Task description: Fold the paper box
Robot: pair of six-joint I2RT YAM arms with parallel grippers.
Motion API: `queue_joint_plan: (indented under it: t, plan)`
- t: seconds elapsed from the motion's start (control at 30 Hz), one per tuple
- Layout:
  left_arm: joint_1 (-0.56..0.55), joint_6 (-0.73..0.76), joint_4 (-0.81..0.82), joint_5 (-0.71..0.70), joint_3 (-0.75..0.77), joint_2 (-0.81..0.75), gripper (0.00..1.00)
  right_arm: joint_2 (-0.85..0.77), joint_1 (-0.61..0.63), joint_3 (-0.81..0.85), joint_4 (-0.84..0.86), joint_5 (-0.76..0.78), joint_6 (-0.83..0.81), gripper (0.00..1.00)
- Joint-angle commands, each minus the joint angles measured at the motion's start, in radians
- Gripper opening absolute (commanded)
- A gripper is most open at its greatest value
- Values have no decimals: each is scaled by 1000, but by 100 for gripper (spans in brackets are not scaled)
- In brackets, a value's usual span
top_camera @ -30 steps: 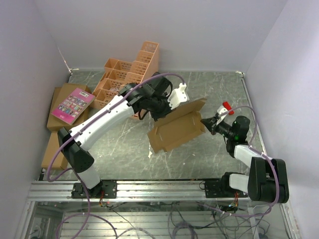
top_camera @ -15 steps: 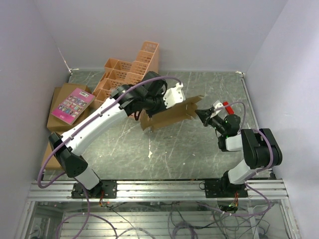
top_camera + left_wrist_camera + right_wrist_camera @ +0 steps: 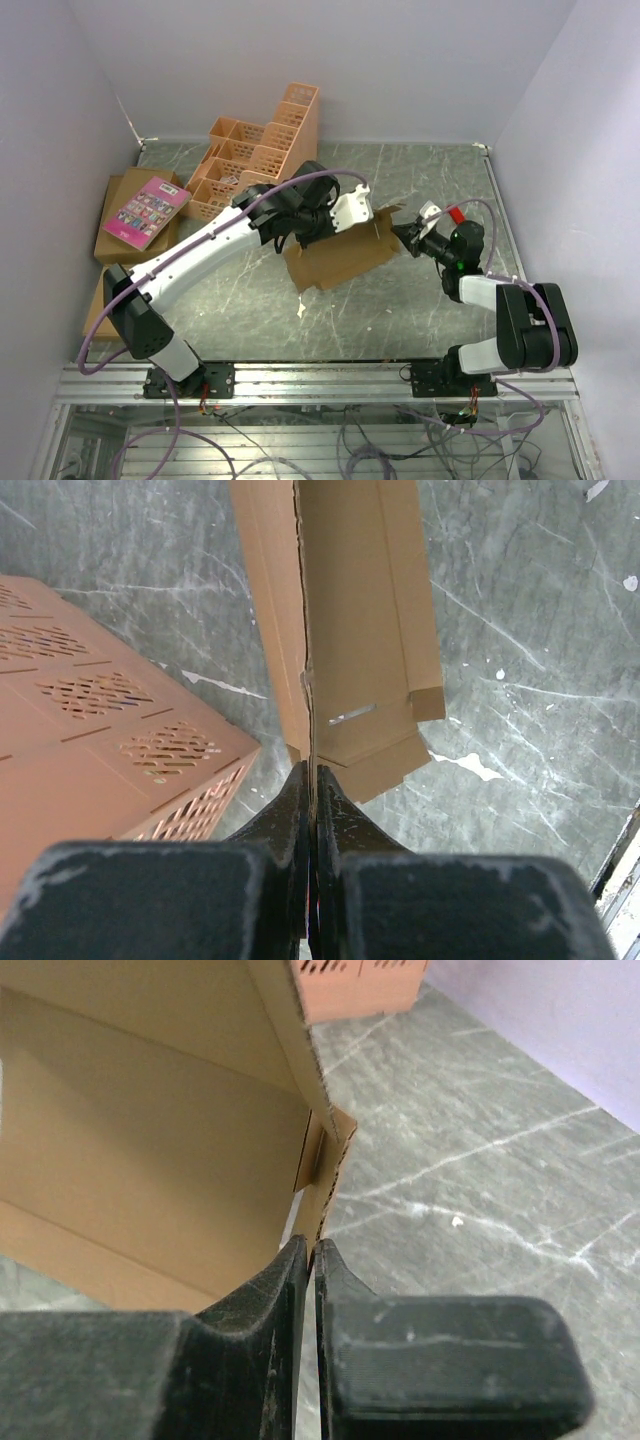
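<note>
The paper box (image 3: 340, 255) is a plain brown cardboard sheet with flaps, held tilted above the grey table between both arms. My left gripper (image 3: 322, 228) is shut on its far upper edge; in the left wrist view the sheet (image 3: 350, 630) runs edge-on out of my closed left gripper (image 3: 312, 772). My right gripper (image 3: 407, 236) is just opening at the box's right end flap; in the right wrist view my right gripper (image 3: 311, 1245) is at that flap's edge (image 3: 330, 1175), with the box's inner panel (image 3: 140, 1150) to the left.
An orange plastic lattice crate (image 3: 258, 150) stands at the back left, close behind the left gripper, and shows in the left wrist view (image 3: 100, 750). A pink book (image 3: 146, 211) lies on brown closed cartons (image 3: 112, 245) at the left wall.
The box has been lifted and swung between the arms and now hangs lower and flatter again. The right gripper moved left with the end flap. The left stays shut on the box; the right is starting to open.
</note>
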Motion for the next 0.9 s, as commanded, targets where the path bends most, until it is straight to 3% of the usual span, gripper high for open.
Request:
queue_joint_plan:
  t: [0.0, 0.07, 0.17, 0.23, 0.37, 0.53, 0.7, 0.77, 0.87]
  plan:
    - [-12, -14, 35, 48, -20, -33, 7, -64, 7, 31, -264, -29, -241, 8]
    - [-10, -14, 45, 38, -17, -39, 7, -94, 6, 34, -349, -27, -317, 10]
    - [4, -23, 56, 43, 12, -44, 7, -113, -13, 39, -379, -8, -329, 20]
    - [32, -52, 56, 82, 36, -39, 7, -104, -42, 100, -460, -26, -299, 33]
    - [81, -160, 33, 128, 51, -52, 7, -106, -122, 307, -829, -74, -335, 62]
    - [120, -336, 132, 175, -101, -172, 7, -176, -242, 460, -1144, -68, -392, 85]
    - [132, -495, 201, 160, -197, -252, 7, -221, -281, 519, -1352, -215, -392, 89]
    - [132, -549, 212, 152, -200, -273, 7, -224, -278, 490, -1362, -309, -290, 91]
    - [134, -616, 225, 136, -197, -304, 7, -195, -267, 391, -1219, -405, -40, 91]
